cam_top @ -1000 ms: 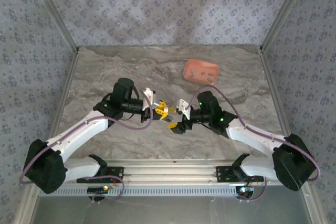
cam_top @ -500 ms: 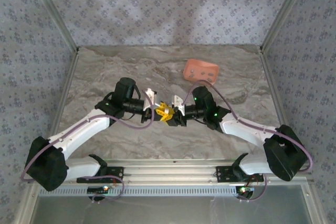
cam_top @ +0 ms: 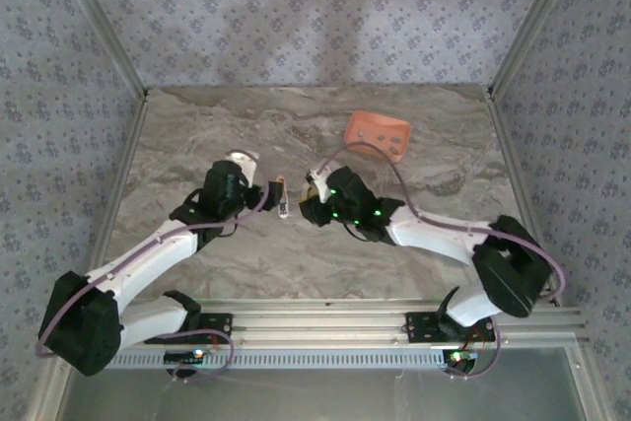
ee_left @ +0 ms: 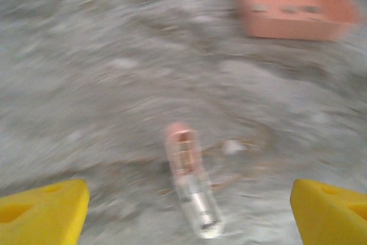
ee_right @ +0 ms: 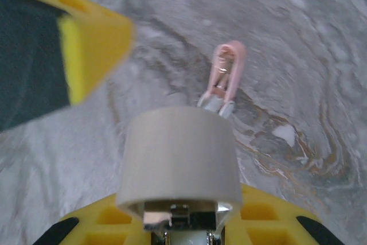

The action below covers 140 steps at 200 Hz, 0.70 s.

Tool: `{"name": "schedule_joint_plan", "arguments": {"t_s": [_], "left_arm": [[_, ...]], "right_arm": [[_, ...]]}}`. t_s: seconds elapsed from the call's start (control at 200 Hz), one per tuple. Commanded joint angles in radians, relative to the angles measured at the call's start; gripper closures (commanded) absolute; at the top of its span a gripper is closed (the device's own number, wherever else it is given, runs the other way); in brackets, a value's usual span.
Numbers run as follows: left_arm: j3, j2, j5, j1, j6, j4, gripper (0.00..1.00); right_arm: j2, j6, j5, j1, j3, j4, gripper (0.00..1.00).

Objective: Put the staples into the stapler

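The left claw (ee_left: pixel 189 202) is spread wide. Its yellow pads (ee_left: pixel 43 213) sit out at the 7 and 5 o'clock corners of its own wrist view, and nothing is gripped between them. Right down the middle of that gap lies the stapler (ee_left: pixel 189 182), flat on the marbled desk (cam_top: pixel 197 135) by the look of it. Pink end toward 12 o'clock, shiny metal end toward 6. The picture is smeared, so finer detail is lost. Up at 1 o'clock from it, well apart, sits the salmon tray (ee_left: pixel 287 26).

From above, the stapler is a thin sliver near the middle of the desk, long axis running 12 to 6. The left claw is just at its 9 o'clock and the right claw (cam_top: pixel 310 196) just at its 3 o'clock, the two arms facing each other across it. The tray is off toward 1 o'clock, near the back of the desk.

In the right wrist view, a pale grey rounded piece (ee_right: pixel 179 159) sits over the yellow of the claw at 6 o'clock. The stapler pokes out beyond its top edge, pink loop toward 12 o'clock, white end nearest. Whether the grey piece touches the stapler, I can't tell. The right claw is mostly closed, and most likely has hold of something. A big yellow-and-dark block (ee_right: pixel 86 38) crowds the 10 o'clock corner.
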Motion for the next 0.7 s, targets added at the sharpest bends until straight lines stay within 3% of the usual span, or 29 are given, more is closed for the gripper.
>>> {"name": "schedule_joint_plan", "arguments": {"t_s": [0.0,0.11,0.335,0.695], "left_arm": [[-0.012,0.035,-0.226,0.072,-0.336,-0.129,0.06],[-0.021,0.071,-0.23,0.105,-0.441,-0.18,0.03],[-0.037,0.092,-0.224,0.109,-0.433,-0.171,0.02],[-0.071,0.08,-0.194,0.111,-0.462,-0.149,0.02]], "right_arm": [[0.105,0.273,0.295,0.041,0.141,-0.214,0.84],[0.211,0.369,0.348,0.053,0.23,-0.263,0.84],[0.368,0.463,0.355,0.03,0.363,-0.322,0.83],[0.526,0.461,0.366,0.007,0.489,-0.329,0.8]]}}
